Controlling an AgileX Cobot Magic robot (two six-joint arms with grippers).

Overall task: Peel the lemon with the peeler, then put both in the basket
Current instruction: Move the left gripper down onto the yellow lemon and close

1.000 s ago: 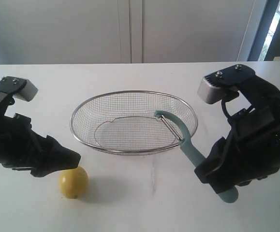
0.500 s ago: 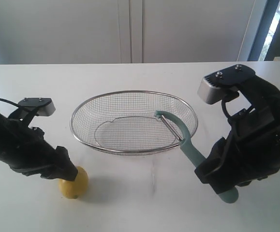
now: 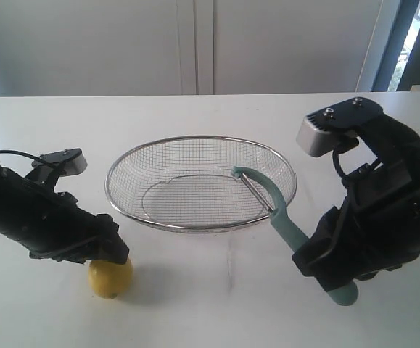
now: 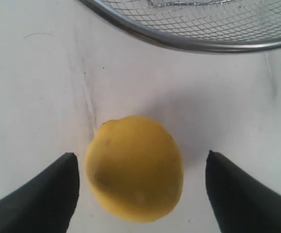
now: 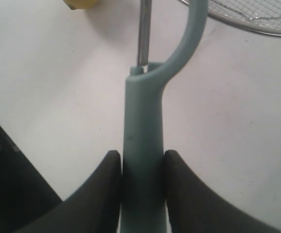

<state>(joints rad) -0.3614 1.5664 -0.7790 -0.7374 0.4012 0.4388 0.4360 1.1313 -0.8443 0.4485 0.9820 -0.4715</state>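
1. Ext: lemon (image 3: 110, 279) on table (image 3: 217, 304), outside basket (image 3: 195, 138), under L gripper (image 3: 115, 252); R gripper (image 3: 324, 267) grips peeler (image 3: 286, 221).
2. L wrist: jaws spread, lemon between, not pinched.
3. R wrist: fingers (image 5: 96, 194) clenched on peeler handle.

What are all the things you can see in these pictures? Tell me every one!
lemon: one, bright yellow, on the table near the basket's left front.
peeler: one, pale teal with metal blade, head reaching toward the basket.
basket: one, silver wire mesh, middle of the table.
table: one, white, under everything.
wall panels: white, behind the table.
left tool: one, black, open, straddling the lemon.
right tool: one, black, shut on the peeler's handle.
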